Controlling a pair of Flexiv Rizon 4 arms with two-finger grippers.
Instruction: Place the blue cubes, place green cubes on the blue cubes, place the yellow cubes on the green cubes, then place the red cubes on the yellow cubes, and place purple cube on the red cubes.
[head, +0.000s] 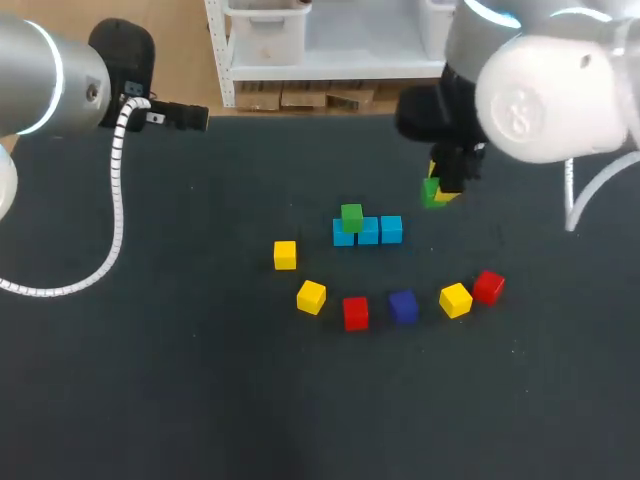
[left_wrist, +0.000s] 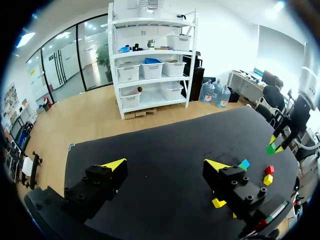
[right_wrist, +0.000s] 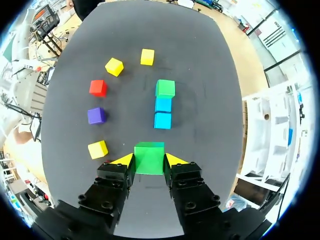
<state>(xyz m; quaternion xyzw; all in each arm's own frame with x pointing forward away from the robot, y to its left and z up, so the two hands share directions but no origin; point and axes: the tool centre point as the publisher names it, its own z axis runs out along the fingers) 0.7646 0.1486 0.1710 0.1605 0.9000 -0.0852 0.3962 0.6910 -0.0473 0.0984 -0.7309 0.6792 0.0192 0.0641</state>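
One green cube (right_wrist: 149, 158), half hidden in head view, pinched by right gripper (right_wrist: 149, 160); left gripper (left_wrist: 166, 165) spread.

Dark worktop (head: 180, 380) w/ 3 blue cubes (head: 368, 231) in a row, plus arc of 3 yellow cubes (head: 311, 296), 2 red cubes (head: 355, 312), 1 purple cube (head: 403, 306) nearby.

Bright even light; faint shadows
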